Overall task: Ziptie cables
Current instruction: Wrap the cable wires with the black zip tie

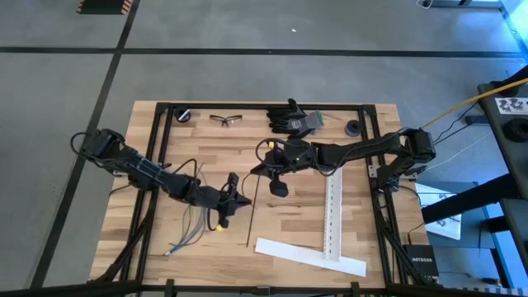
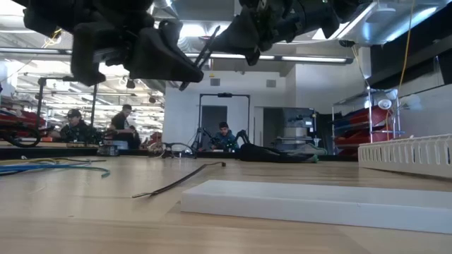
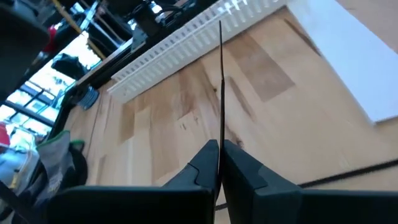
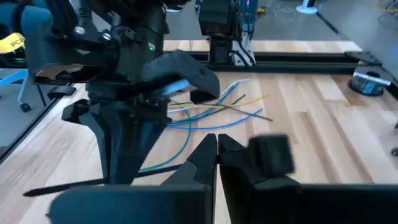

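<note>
My left gripper (image 3: 219, 152) hovers above the table's middle (image 1: 235, 194), shut on a thin black ziptie (image 3: 221, 81). That ziptie juts out past its fingertips. A second black ziptie (image 1: 252, 210) lies flat on the wood beside it. The cables (image 1: 191, 227), thin pale blue, grey and greenish wires, lie loose on the table below the left arm (image 4: 211, 109). My right gripper (image 4: 216, 146) is shut with nothing visible between its fingers. It hangs in the air just to the far right of the left one (image 1: 257, 169). My left gripper pinches the ziptie between its two fingers, with the held stretch (image 3: 220, 134) right at the fingertips. The strip runs along the fingers and sticks straight out past them. It is lifted clear of the table, its free end (image 2: 217, 29) tilted upward.
A white perforated duct (image 1: 332, 214) and a flat white strip (image 1: 309, 256) lie at the near right. Safety glasses (image 1: 227, 120), black gloves (image 1: 290, 118) and a tape roll (image 1: 183, 115) sit along the far edge. People sit in the room beyond (image 2: 224, 134).
</note>
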You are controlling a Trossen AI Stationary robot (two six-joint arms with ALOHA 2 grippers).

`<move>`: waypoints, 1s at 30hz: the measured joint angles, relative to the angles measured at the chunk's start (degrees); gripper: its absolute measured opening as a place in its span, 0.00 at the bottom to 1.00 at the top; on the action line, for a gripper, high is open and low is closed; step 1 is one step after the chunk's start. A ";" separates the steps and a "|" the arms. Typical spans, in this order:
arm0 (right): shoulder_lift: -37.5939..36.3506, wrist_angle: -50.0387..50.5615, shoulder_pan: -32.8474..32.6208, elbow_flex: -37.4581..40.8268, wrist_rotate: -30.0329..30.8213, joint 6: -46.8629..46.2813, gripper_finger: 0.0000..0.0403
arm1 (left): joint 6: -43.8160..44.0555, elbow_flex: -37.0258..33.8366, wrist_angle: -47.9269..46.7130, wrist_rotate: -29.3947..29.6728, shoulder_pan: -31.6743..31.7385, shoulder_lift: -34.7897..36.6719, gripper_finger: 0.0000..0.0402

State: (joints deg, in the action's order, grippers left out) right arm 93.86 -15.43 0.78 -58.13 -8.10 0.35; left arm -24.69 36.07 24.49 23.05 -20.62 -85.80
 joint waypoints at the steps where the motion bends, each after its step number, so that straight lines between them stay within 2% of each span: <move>1: 0.00 -0.49 0.00 0.00 -0.02 0.13 0.00 | 0.23 0.00 1.19 -0.04 0.24 -0.27 0.00; 9: 0.00 -4.64 0.00 0.00 0.56 1.93 0.00 | 1.98 -0.02 7.21 -0.04 0.66 -2.68 0.00; 20: 0.00 -4.53 -0.08 0.00 7.25 13.33 0.00 | 21.49 -0.02 21.07 0.68 -0.22 -2.66 0.00; 26: 0.00 -4.57 -2.03 0.00 12.91 19.67 0.00 | 30.75 -0.01 29.04 8.54 -0.56 -2.66 0.00; 30: 0.00 -4.46 -3.42 0.00 16.39 22.54 0.00 | 37.99 -0.02 29.51 9.17 1.02 -2.66 0.00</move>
State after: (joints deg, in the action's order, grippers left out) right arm 93.86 -19.89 -2.65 -58.13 8.29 22.89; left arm 13.31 36.05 54.01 32.21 -19.60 -88.46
